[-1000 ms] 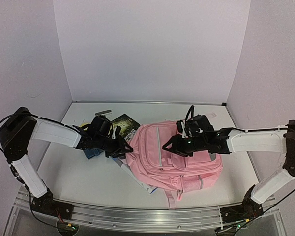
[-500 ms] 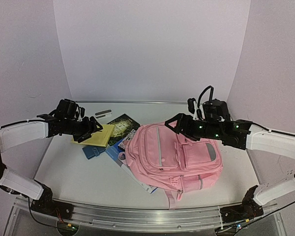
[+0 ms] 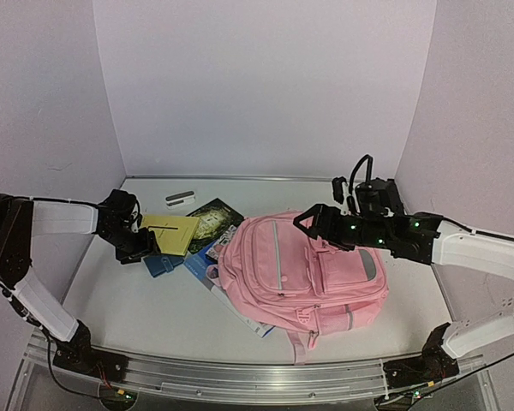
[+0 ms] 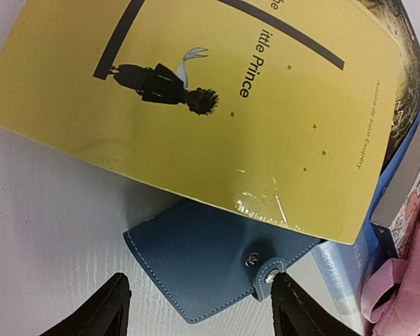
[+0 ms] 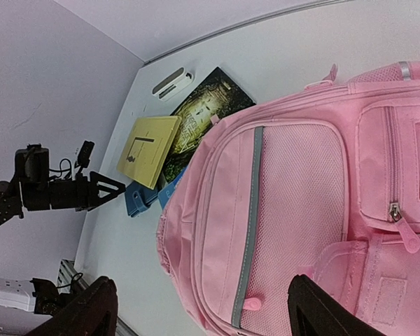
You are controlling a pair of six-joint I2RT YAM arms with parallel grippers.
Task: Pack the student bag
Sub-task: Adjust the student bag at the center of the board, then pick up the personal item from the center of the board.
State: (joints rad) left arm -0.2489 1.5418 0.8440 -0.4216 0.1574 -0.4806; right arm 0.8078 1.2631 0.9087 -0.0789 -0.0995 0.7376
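Note:
The student bag (image 3: 300,274) is a large pink backpack lying flat mid-table, with its front pockets and grey strip (image 5: 248,231) facing up. Above its upper part, clear of the fabric, my right gripper (image 3: 313,224) hangs open and empty; the right wrist view has this gripper (image 5: 201,287) looking down on the bag (image 5: 294,196). My left gripper (image 3: 144,248) is open low at the left, and its fingertips (image 4: 119,294) stand either side of a blue snap wallet (image 4: 210,266) without gripping it. A yellow book (image 4: 196,105) overlaps the wallet's far edge.
A dark-covered book (image 3: 214,218) and a blue-and-white folder (image 3: 201,257) lie partly under the bag's left side. The yellow book (image 3: 173,233) and the wallet (image 3: 160,265) sit left of them. A small white-and-black object (image 3: 180,198) lies near the back wall.
Both grippers have left the bag and opened. The left arm swung left and came down over the blue wallet. The right arm rose and drew back to the right.

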